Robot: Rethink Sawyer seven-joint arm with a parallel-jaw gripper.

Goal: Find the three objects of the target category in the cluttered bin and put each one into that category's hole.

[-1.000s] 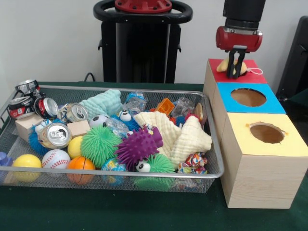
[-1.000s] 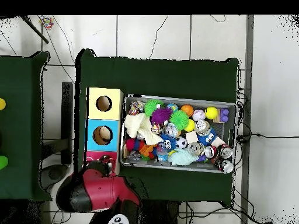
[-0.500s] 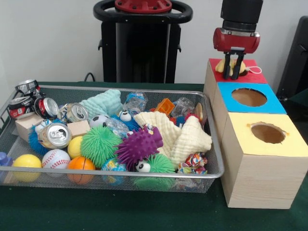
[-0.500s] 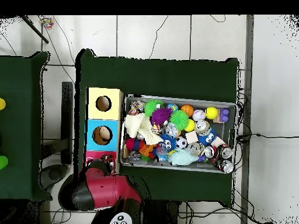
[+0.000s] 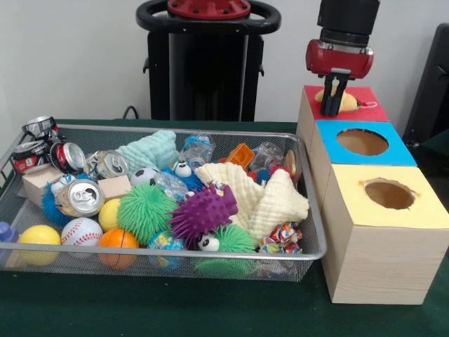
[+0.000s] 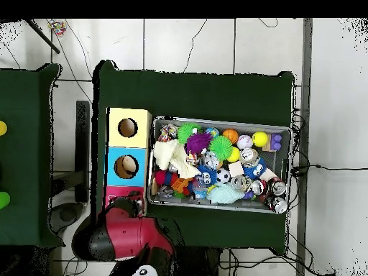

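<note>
The pincer (image 5: 332, 107) is seen poised over the red-topped box (image 5: 365, 109), its fingers drawn together with nothing held between them. A tan cloth-like object (image 5: 345, 102) is seen lying on that red top, just behind the fingertips. The blue-topped box (image 5: 361, 142) and yellow-topped box (image 5: 387, 194) are lined up nearer the camera. The wire bin (image 5: 312, 232), crowded with balls, cans and towels, is set on the worktop (image 5: 140, 309) well below and beside the pincer.

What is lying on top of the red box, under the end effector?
A pale yellow object with a thin string lies on the red box, over its hole. The end effector hides part of it, so its identity is unclear.
</note>
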